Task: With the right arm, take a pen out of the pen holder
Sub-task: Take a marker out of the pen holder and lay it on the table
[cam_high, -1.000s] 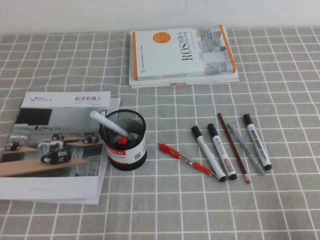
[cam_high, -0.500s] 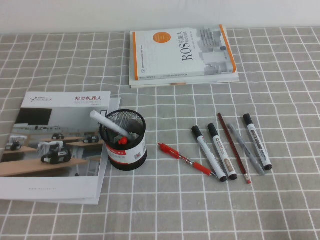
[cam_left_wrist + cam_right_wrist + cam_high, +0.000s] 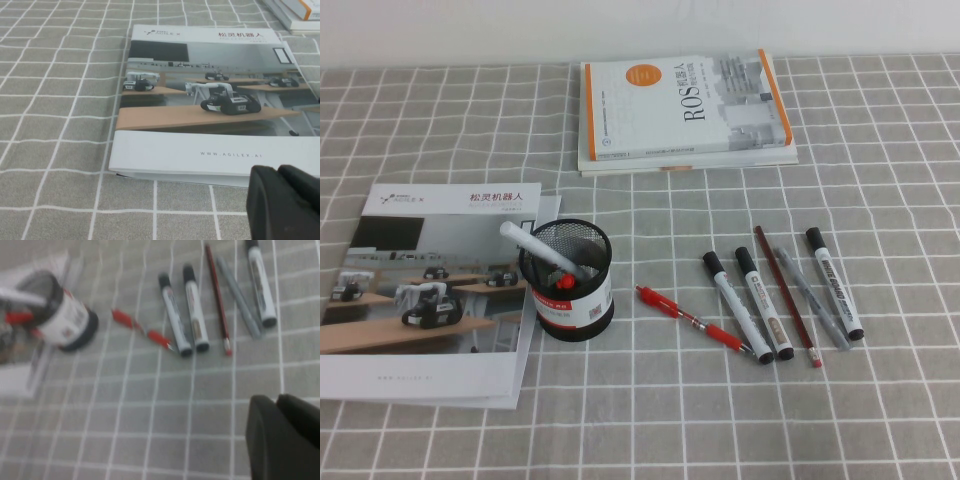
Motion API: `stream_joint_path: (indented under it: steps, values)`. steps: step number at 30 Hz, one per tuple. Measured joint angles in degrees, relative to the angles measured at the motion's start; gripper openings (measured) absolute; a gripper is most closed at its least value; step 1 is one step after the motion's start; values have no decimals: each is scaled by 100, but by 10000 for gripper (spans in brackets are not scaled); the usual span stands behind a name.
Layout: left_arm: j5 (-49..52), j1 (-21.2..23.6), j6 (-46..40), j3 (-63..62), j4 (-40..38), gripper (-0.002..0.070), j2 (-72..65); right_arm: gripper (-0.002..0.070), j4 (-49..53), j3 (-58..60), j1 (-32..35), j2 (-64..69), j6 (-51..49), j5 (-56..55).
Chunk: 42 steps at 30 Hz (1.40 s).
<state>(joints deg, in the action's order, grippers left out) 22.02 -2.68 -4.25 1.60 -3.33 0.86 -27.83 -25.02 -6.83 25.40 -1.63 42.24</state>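
- High view: sitting raised on the robot's own side, tilting down across the checked cloth toward the far wall, standing well back.
- Left wrist view: riding low and close over the brochure. The left gripper, closed, is hanging just off its near edge. This view is sharing the brochure and book stack with the high view.
- Right wrist view: hanging higher, looking down past the closed right gripper. It is sharing the pen holder and loose pens with the high view.

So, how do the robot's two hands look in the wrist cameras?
Only their tips show. The left hand, by the brochure, is matte black, blocky, round-cornered. The right hand, near the loose pens, looks the same. No cables or markings show.
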Motion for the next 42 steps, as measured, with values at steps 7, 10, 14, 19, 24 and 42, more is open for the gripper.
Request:
stream_joint_path:
  steps: [7,10,14,19,24,42]
  values:
    - [0,0,0,0,0,-4,0,-13,469,-1211,0,1576,414,992]
    - [0,0,0,0,0,-4,0,-13,403,-1515,0,2179,759,1056]
    - [0,0,0,0,0,-4,0,-13,214,-1870,-198,3010,1178,811]
    - [0,0,0,0,0,-4,0,-12,295,-2503,-1056,3902,1286,381]
    - [0,0,0,0,0,-4,0,-12,526,-3378,-2114,4890,1298,68]
    - [0,0,0,0,0,-4,0,217,63,-6023,-3911,7548,3572,-443]
